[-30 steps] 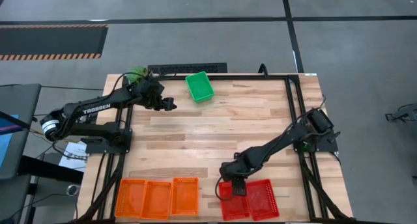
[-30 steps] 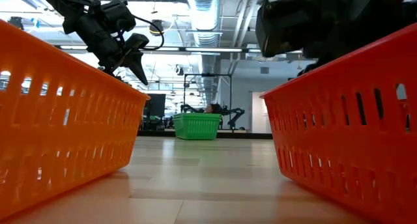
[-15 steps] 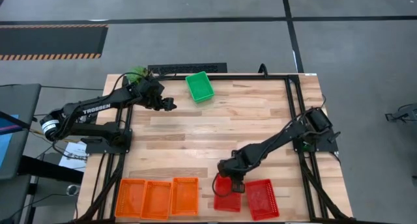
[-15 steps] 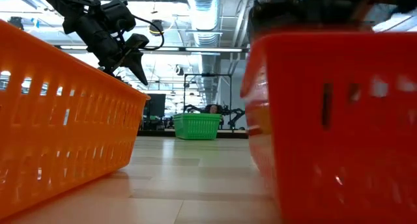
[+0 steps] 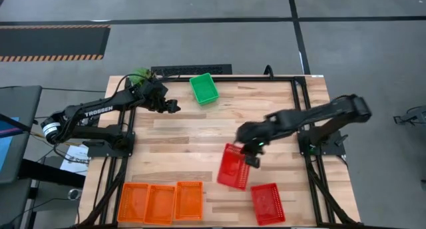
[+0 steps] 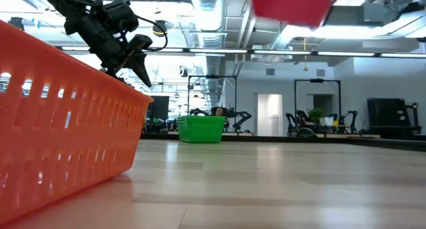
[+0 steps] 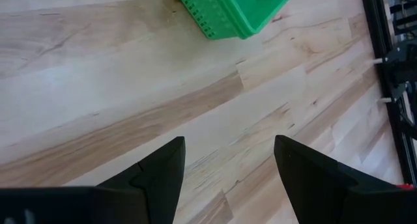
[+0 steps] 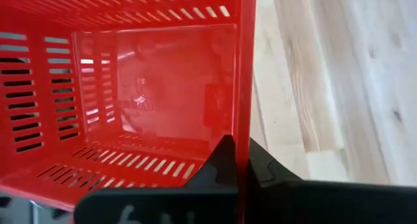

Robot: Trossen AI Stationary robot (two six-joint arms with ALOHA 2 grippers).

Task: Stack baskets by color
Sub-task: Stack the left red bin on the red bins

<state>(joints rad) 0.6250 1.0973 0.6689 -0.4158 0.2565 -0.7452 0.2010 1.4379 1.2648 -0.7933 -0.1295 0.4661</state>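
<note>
My right gripper [image 5: 252, 154] is shut on a red basket [image 5: 233, 168] and holds it above the table's middle right; in the low view only the red basket's underside [image 6: 293, 5] shows, at the top. A second red basket [image 5: 267, 204] rests on its base near the front edge. Three orange baskets [image 5: 160, 202] stand side by side at the front left. A green basket [image 5: 204, 88] sits on its base at the far edge. My left gripper [image 5: 174, 106] hovers open to the left of it, with nothing between its fingers [image 7: 163, 165]. My right gripper pinches the rim of one side wall [image 8: 242, 129] of the red basket, one finger [image 8: 220, 160] inside and one [image 8: 262, 170] outside. The fingers slant down from the table's right. The basket hangs tilted below them, clear of the table.
A green plant [image 5: 138, 76] and a black strip [image 5: 192, 70] lie at the far edge. Black frame rails [image 5: 297, 109] run along the table's sides. Bare wood [image 5: 193, 142] lies between the green basket and the front row.
My right gripper has risen and gone toward the table's far edge, taking one red basket with it. That basket stood beside the other red one at the front edge; now it hangs tilted, lifted clear. The other red basket stays put.
</note>
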